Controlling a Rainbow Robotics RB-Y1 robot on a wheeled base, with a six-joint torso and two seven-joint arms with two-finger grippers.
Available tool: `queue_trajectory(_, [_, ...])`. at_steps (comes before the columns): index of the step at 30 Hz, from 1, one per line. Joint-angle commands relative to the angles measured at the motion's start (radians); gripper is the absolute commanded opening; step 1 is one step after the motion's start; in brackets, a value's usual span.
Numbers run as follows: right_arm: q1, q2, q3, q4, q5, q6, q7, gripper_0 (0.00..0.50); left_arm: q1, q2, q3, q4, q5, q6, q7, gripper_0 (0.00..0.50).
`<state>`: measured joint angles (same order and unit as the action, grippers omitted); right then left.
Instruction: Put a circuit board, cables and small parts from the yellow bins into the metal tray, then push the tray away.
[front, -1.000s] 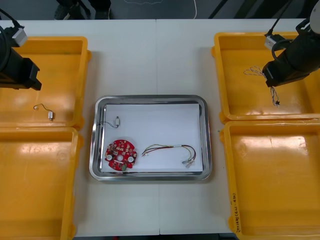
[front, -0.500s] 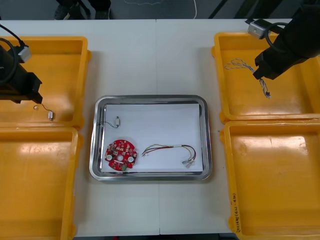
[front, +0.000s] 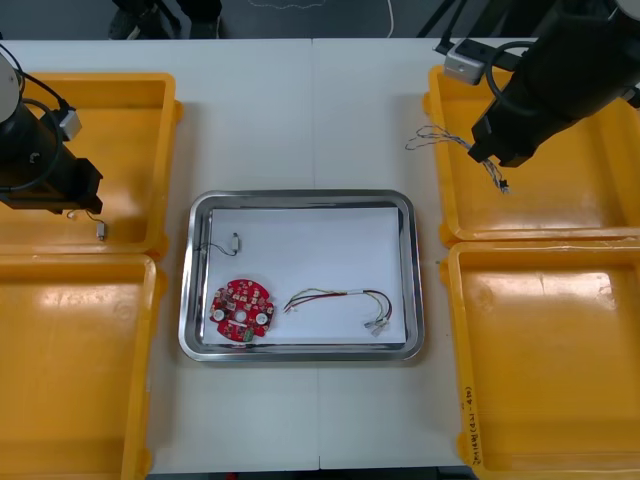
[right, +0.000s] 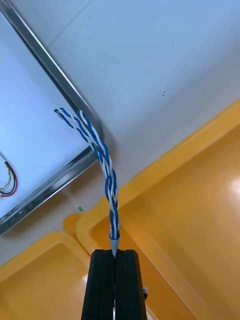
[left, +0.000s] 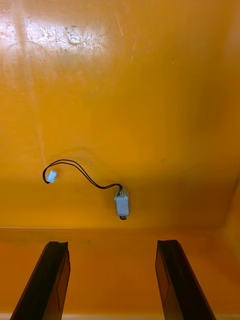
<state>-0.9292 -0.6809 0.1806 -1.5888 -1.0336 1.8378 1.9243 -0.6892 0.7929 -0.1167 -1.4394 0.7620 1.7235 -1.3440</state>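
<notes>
Blue and white cable (right: 106, 172) held near its middle by right gripper (right: 114, 251), clamped on it, over far right yellow bin (front: 590, 195) edge, near metal tray (front: 300, 197). Cable judged light, soft, floppy; best held near end. Left gripper (left: 111, 245) opened wide above small metal part (left: 121, 205) in far left yellow bin (front: 120, 130).

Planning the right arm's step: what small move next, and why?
Probably carry the right gripper, shut on the twisted blue and white cable, toward the metal tray: the cable hangs beyond the tray's far right corner, not yet over it.
</notes>
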Motion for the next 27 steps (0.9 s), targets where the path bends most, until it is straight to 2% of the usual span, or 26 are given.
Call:
queue_trajectory(1, [-0.056, 0.046, 0.034, -0.056, -0.002, 0.008, 0.068, 0.000, -0.039, 0.040, -0.035, 0.017, 0.007, -0.036, -0.044, 0.500])
queue_trajectory(15, [-0.109, 0.152, 0.221, -0.063, 0.053, -0.081, 0.084, 0.000, -0.039, 0.026, -0.097, 0.097, 0.016, -0.130, -0.066, 0.500])
queue_trajectory(27, [-0.114, 0.235, 0.387, -0.063, 0.188, -0.146, 0.076, 0.000, -0.038, -0.007, -0.095, 0.131, 0.010, -0.137, -0.075, 0.500])
